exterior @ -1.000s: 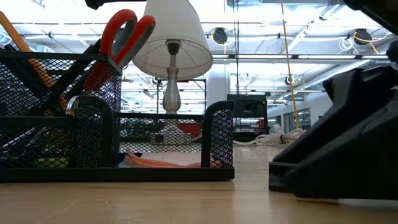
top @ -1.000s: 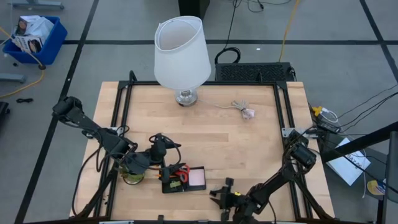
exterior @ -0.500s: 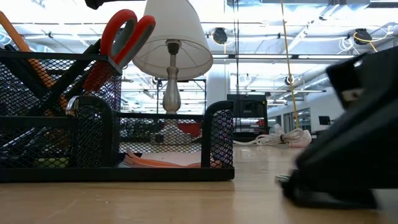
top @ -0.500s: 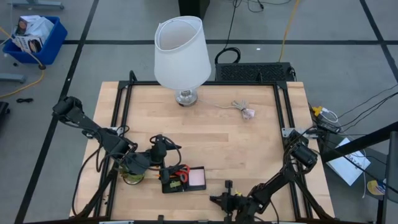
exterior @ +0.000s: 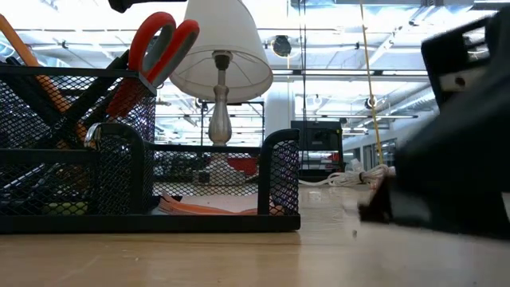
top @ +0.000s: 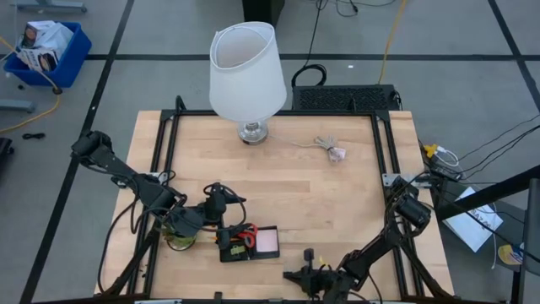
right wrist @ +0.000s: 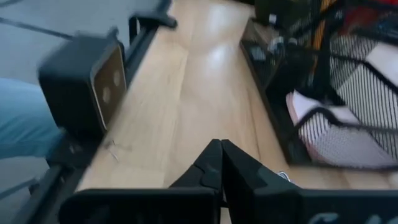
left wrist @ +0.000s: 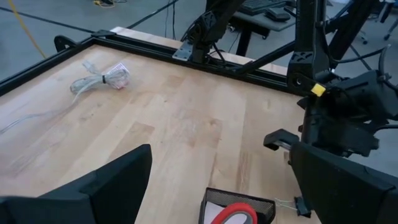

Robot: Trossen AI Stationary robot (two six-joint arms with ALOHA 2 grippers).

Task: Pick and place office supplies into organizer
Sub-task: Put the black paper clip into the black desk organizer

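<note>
The organizer (top: 249,243), a black mesh tray, stands near the table's front edge. It holds red-handled scissors (exterior: 163,44), an orange pencil (exterior: 16,40) and a pink sticky-note pad (top: 267,241). My left gripper (top: 226,201) hovers wide open just above and left of the organizer, and its fingers frame the scissors' handle (left wrist: 233,214). My right gripper (top: 291,274) is at the front edge, to the right of the organizer. It is shut and raised a little off the wood (exterior: 374,211). A small thin wire clip shows at its fingertips (right wrist: 221,149).
A white-shaded lamp (top: 247,72) stands at the far middle, with a pale coiled cable (top: 329,150) to its right. A small potted plant (top: 179,238) sits left of the organizer under my left arm. A black camera block (right wrist: 84,81) sits at the front edge. Bare wood lies mid-table.
My right gripper has shut, rolled, lifted off the tabletop and drawn slightly toward the near edge. My left gripper and the organizer have kept still.
</note>
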